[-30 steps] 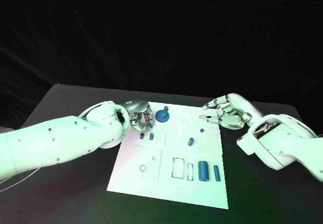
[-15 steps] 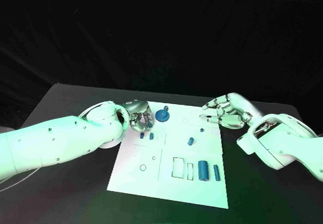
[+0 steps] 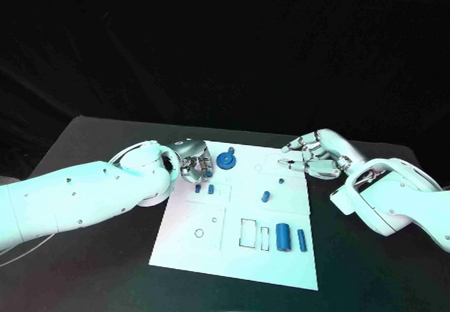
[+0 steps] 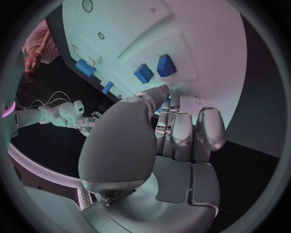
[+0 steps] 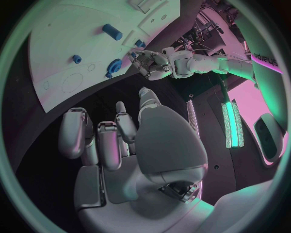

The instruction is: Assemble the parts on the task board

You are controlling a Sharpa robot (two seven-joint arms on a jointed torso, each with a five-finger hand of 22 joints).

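The white task board (image 3: pixel 186 244) lies in the middle of the black table. A round blue part (image 3: pixel 226 161) stands at its far edge, and my left hand (image 3: pixel 194 166) sits right beside it with fingers curled in and a small blue part between them and the thumb. Two small blue parts (image 3: pixel 203 189) lie just in front of that hand, also seen as blue blocks (image 4: pixel 154 69). My right hand (image 3: pixel 307 159) hovers over the board's far right corner, fingers loosely bent and apart, holding nothing. A short peg (image 3: pixel 266 196) and two blue cylinders (image 3: pixel 291 239) lie further along the board.
Two rectangular slots (image 3: pixel 253 235) are cut in the board beside the cylinders, and an oval hole (image 3: pixel 200 234) lies to their left. Bare black table (image 3: pixel 379 288) surrounds the board. The right wrist view shows my left hand (image 5: pixel 154 64) next to the round part (image 5: pixel 113 65).
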